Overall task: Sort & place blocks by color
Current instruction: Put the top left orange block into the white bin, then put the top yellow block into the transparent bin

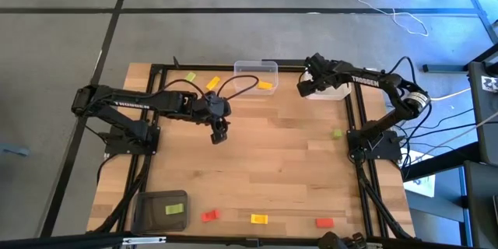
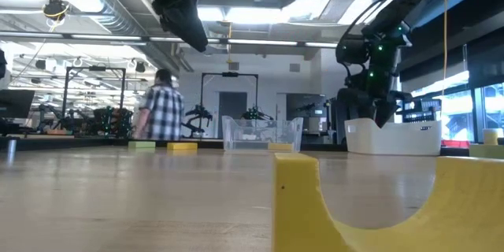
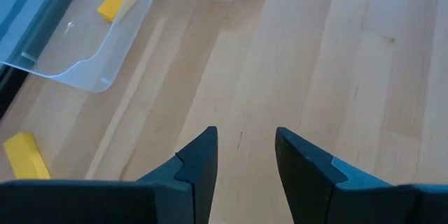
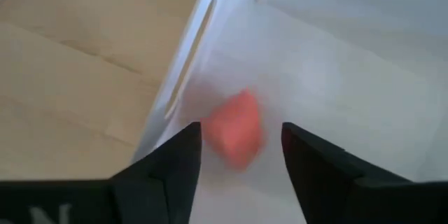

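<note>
We've got the right gripper (image 1: 305, 87) hanging over the white bin (image 1: 336, 92) at the upper right of the high view, and in its wrist shot the fingers (image 4: 175, 164) are spread apart with a blurry red block (image 4: 234, 129) between them, inside the bin and not touching either finger as far as we can tell, so it looks let go. The left gripper (image 1: 219, 135) hovers over bare wood near the middle of the table, fingers (image 3: 199, 161) parted with nothing between them. Blocks are all over: a yellow block (image 1: 266, 85) sits in the clear bin (image 1: 256, 68) at top centre, a yellow-orange block (image 1: 212, 83) and a green block (image 1: 191, 77) lie on the table just left of that bin, another green block (image 1: 337, 133) sits near the right edge, and a light green one (image 1: 175, 209) lies in the dark grey tray (image 1: 160, 212) at lower left. Along the bottom edge we see a red block (image 1: 209, 215), a yellow one (image 1: 259, 219) and another red one (image 1: 324, 222), well apart from each other. In the low view a person in a plaid shirt (image 2: 163, 110) stands in the room behind the table.
</note>
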Action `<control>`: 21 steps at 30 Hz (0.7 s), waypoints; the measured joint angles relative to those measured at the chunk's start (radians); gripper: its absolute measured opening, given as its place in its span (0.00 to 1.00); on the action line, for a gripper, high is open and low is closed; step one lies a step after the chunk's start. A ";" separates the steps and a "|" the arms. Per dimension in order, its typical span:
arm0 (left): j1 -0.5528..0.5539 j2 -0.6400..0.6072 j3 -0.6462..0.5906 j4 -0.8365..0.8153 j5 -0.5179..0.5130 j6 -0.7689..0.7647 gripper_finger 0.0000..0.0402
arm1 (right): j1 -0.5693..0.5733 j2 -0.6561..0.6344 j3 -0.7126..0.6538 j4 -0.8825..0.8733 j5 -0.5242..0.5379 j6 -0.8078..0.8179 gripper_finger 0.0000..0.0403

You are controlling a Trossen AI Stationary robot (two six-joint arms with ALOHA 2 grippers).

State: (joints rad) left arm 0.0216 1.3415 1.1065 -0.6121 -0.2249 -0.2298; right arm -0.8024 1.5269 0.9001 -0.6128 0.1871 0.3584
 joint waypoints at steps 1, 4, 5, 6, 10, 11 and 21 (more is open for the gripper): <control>0.000 0.000 0.000 0.000 -0.001 0.000 0.33 | 0.000 0.000 0.000 0.000 0.000 0.000 0.50; 0.000 0.000 0.000 0.000 -0.016 -0.010 0.33 | 0.000 0.000 0.005 -0.005 -0.001 -0.002 0.51; 0.000 0.000 0.000 -0.001 -0.029 -0.025 0.33 | 0.000 0.000 0.016 -0.019 -0.004 -0.002 0.52; 0.002 0.000 0.000 -0.004 -0.045 -0.046 0.33 | 0.000 0.000 0.031 -0.030 -0.005 -0.004 0.52; 0.043 0.000 0.001 -0.026 -0.077 -0.195 0.33 | 0.000 -0.001 0.136 -0.152 -0.005 -0.030 0.52; 0.059 0.000 0.002 -0.042 -0.077 -0.235 0.33 | 0.004 -0.002 0.170 -0.180 -0.005 -0.046 0.52; 0.304 0.000 0.002 -0.140 0.003 -0.527 0.33 | 0.149 -0.036 0.497 -0.320 -0.008 -0.242 0.52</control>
State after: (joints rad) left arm 0.3259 1.3415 1.1080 -0.7517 -0.2216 -0.7567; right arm -0.6533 1.4906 1.3968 -0.9331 0.1795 0.1168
